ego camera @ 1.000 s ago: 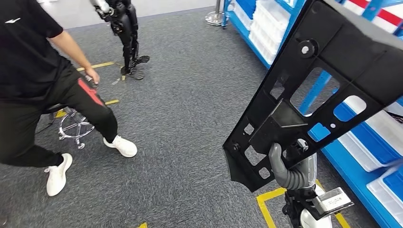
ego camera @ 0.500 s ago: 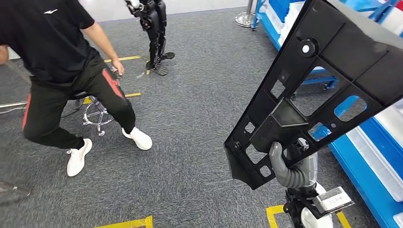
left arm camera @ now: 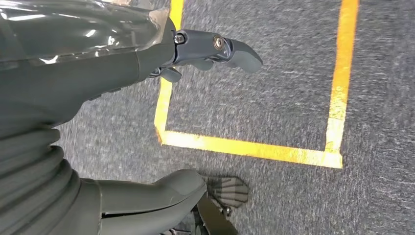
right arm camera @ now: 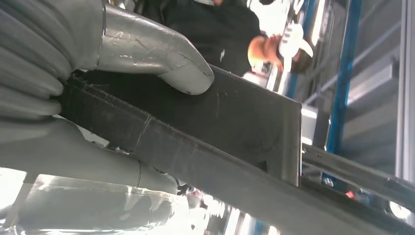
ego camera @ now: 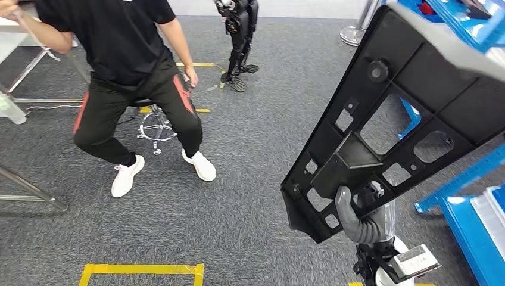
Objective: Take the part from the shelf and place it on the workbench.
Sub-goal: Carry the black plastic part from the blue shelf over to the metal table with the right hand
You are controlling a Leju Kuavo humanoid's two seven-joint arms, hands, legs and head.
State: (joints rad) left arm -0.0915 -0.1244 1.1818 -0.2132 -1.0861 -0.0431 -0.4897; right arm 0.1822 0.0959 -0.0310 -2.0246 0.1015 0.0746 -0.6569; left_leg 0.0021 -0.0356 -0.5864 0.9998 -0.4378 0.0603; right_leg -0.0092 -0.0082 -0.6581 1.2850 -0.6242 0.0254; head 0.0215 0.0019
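Right hand (ego camera: 359,215) grips the black part (ego camera: 398,113) near its lower end; left hand (left arm camera: 147,122) hangs empty, fingers apart.

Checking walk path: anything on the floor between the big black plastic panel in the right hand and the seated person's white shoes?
Head view: bare grey carpet between the black plastic panel, gripped by the right hand, and the person's white shoes.
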